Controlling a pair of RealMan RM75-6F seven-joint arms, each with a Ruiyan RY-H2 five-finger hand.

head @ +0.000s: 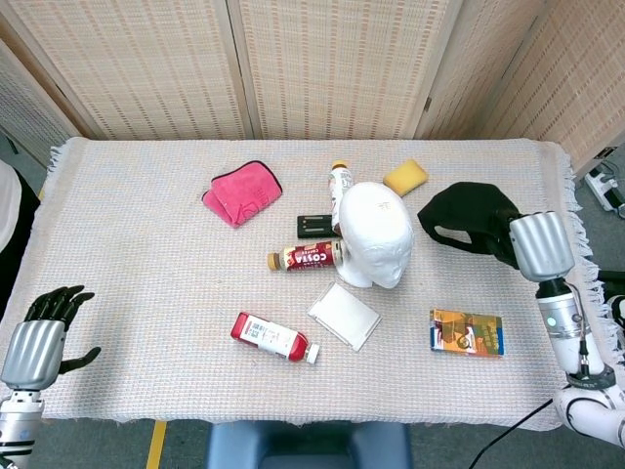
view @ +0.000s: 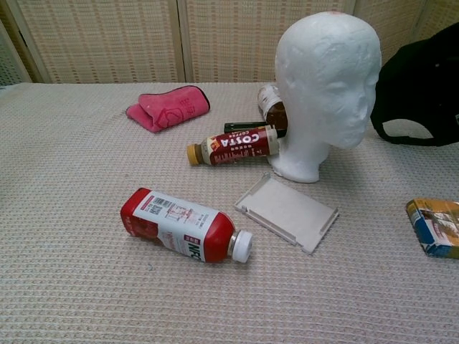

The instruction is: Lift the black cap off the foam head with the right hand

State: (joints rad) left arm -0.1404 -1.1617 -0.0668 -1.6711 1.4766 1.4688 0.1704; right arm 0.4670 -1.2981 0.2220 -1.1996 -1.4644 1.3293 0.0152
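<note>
The white foam head (head: 375, 234) (view: 328, 86) stands bare at the table's middle. The black cap (head: 465, 219) (view: 422, 87) hangs to the right of the foam head, low over the cloth, and my right hand (head: 532, 244) grips it at its right side. The chest view shows the cap at the right edge, with its strap opening facing the camera; the right hand itself is out of that frame. My left hand (head: 44, 327) hovers at the front left corner, fingers apart, holding nothing.
A Costa bottle (head: 306, 257) lies against the foam head's left side, with a second bottle (head: 339, 180) and a black device (head: 316, 227) behind. A red-labelled bottle (head: 273, 337), a white tray (head: 344, 315), an orange packet (head: 466, 332), a yellow sponge (head: 404, 177) and a pink cloth (head: 242, 192) lie around.
</note>
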